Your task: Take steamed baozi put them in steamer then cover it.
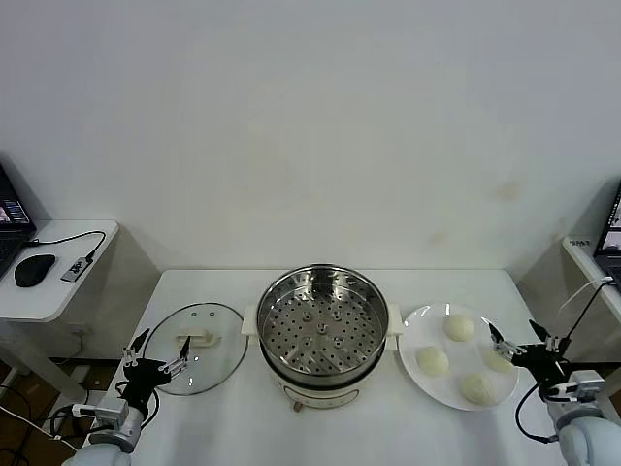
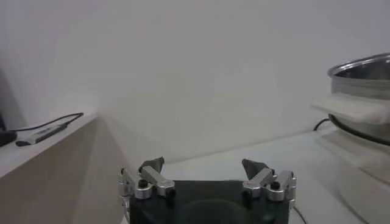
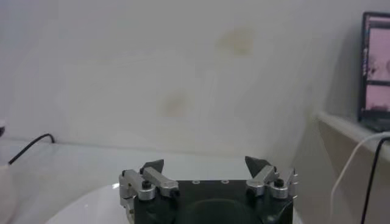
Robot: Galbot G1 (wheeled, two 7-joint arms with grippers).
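Note:
The steamer point(image 1: 265, 309), a shiny steel pot with a perforated tray and nothing on it, stands at the table's middle. To its left the glass cover point(image 1: 221, 330) lies flat with its cream handle point(image 1: 199, 340) up. Several steamed baozi point(image 1: 459, 327) rest on a white plate point(image 1: 419, 330) to the right. My left gripper point(image 1: 163, 342) hovers open at the cover's near edge. My right gripper point(image 1: 514, 332) is open at the plate's right side, partly hiding one bun point(image 1: 501, 361). In the wrist views both the left gripper point(image 2: 203, 164) and the right gripper point(image 3: 205, 163) stand open with nothing between the fingers.
A low side table point(image 1: 58, 291) on the left carries a black mouse point(image 1: 35, 269) and a cable. Another side table on the right holds a laptop point(image 3: 375, 67). A white wall runs behind the table. The steamer's side handle point(image 2: 350, 109) shows in the left wrist view.

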